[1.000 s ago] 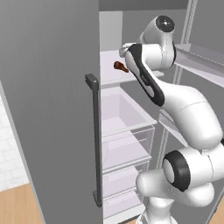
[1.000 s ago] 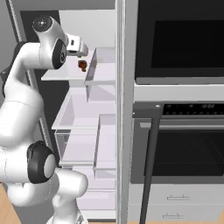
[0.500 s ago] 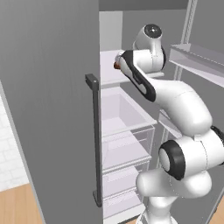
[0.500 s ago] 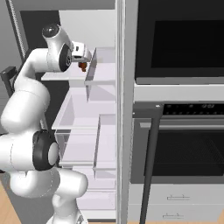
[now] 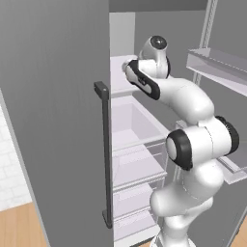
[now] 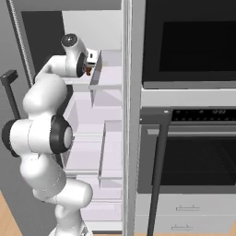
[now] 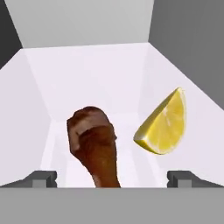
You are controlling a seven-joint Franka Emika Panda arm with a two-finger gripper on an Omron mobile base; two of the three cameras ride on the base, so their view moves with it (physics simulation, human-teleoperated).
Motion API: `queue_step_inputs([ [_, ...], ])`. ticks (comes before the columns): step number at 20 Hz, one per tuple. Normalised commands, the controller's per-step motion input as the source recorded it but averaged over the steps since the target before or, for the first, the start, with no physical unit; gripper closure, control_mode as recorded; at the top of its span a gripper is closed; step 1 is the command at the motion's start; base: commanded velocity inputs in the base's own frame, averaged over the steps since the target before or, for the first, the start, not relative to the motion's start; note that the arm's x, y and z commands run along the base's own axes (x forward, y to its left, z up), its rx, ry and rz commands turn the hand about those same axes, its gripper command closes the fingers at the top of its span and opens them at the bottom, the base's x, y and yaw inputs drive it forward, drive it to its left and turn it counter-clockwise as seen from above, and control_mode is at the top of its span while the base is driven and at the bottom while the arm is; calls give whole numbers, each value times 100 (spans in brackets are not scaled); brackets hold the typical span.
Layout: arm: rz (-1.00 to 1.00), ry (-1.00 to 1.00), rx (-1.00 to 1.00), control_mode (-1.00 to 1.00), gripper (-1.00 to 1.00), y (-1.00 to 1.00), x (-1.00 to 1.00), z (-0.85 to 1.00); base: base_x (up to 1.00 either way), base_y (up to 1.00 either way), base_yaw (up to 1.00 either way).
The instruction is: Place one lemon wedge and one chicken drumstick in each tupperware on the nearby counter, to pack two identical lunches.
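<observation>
Gripper (image 7: 111, 178) jaws wide apart, holding nothing, pushed deeper into fridge shelf (image 7: 87, 78) than before. Hand view: chicken drumstick (image 7: 97, 148) between fingertips, lemon wedge (image 7: 164, 124) beside it; base views hide the lemon wedge.

The fridge (image 5: 130, 29) stood open, its grey door (image 5: 53, 111) swung out to the left in the left base view, with a dark vertical handle (image 5: 103, 154) along its edge. Inside, pale shelves (image 5: 132, 137) and clear drawers (image 5: 135, 202) were stacked one below another. A door bin (image 5: 217, 62) showed at the upper right of that view. In the right base view, a built-in wall oven (image 6: 189, 41) with a dark window sat above a second oven (image 6: 193, 156), with a fridge door's long dark handle (image 6: 159, 175) in front of it. Two grey drawers (image 6: 184, 216) lay beneath. A wooden floor (image 5: 21, 226) showed at the lower left, beside a white tiled patch (image 5: 12, 169).
</observation>
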Motion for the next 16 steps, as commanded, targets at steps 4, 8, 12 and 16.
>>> queue_step_inputs([
  [4, 0, 7, 6, -100, -100, 2, 63, -30, 0, 0, 0],
  [8, 0, 16, 0, -100, -100, 19, 48, -27, 0, 0, 0],
  [12, 0, 12, 0, -100, -100, 21, 36, -28, 0, 0, 0],
  [16, 0, 4, 0, -100, 100, 7, 0, -53, 0, 0, 0],
])
